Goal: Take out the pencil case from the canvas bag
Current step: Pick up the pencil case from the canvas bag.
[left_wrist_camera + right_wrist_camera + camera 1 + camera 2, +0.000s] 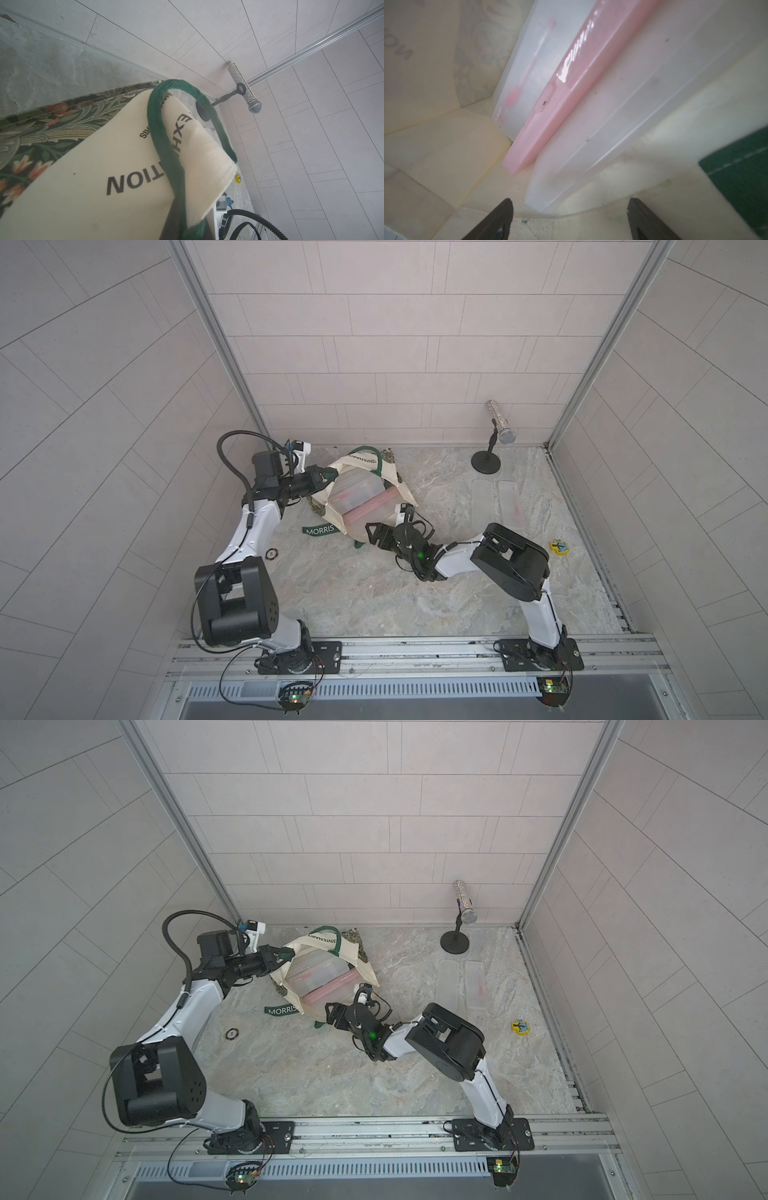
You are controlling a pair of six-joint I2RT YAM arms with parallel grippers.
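Note:
The cream canvas bag [406, 494] [369, 974] lies at the back left of the table with its mouth held wide. Inside it are a frosted pencil case [612, 128] at the front, a slim pink case [571, 87] and another frosted case [525, 68] behind them. My left gripper [325, 480] [281, 957] is shut on the bag's rim where the green strap [160, 124] joins it and holds that side up. My right gripper [371, 531] [570, 207] is open at the bag's near rim, its fingers to either side of the front case's end without touching it.
Two frosted cases [484, 499] [509, 504] lie flat on the table at the right. A glittery microphone [500, 433] on a black stand is at the back right. A small yellow piece [560, 546] and a round disc [271, 554] lie on the table. The strap lettered MORRIS [320, 529] trails beside the bag.

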